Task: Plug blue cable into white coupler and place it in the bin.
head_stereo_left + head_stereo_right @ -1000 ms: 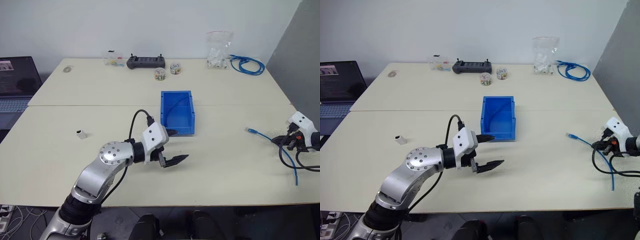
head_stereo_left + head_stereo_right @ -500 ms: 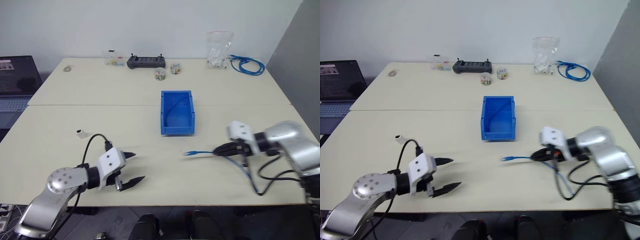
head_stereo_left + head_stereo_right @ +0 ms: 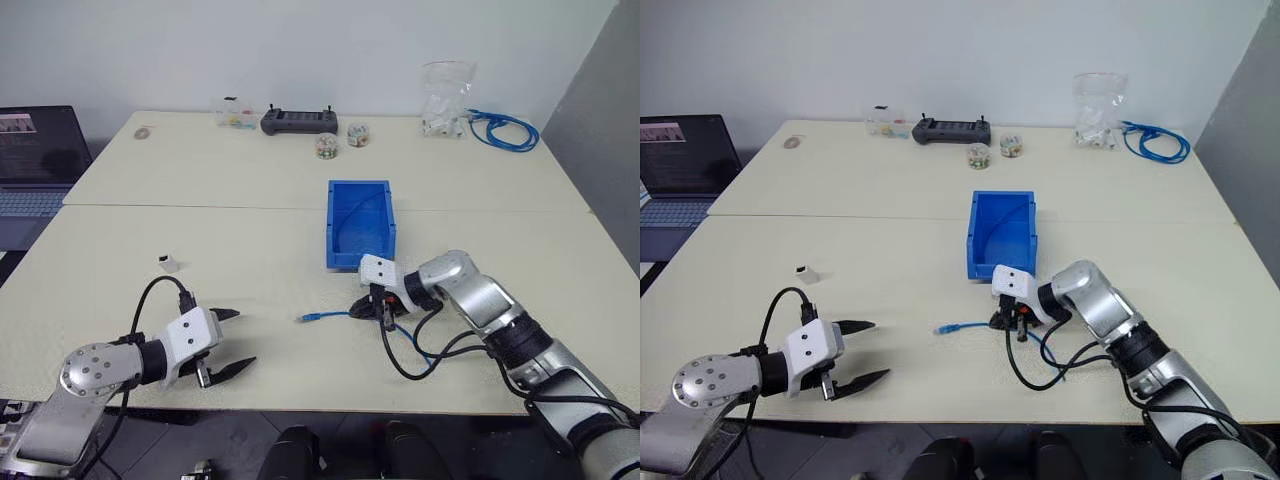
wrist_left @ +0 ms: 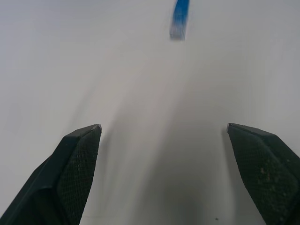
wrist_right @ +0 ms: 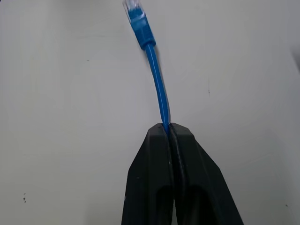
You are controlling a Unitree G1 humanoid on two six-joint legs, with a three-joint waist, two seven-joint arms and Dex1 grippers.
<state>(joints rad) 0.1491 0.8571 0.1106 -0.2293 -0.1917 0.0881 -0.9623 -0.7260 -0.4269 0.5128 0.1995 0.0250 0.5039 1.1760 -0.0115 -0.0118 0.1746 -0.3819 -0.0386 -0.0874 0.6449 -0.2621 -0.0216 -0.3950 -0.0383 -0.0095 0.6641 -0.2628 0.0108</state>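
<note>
Right gripper pinches the blue cable between its closed fingers just in front of the bin, clear plug end sticking out toward the robot's left over the table. Left gripper hovers near the front-left table edge, fingers spread wide and empty (pointing at the plug). White coupler sits alone on the left, well apart from both grippers.
</note>
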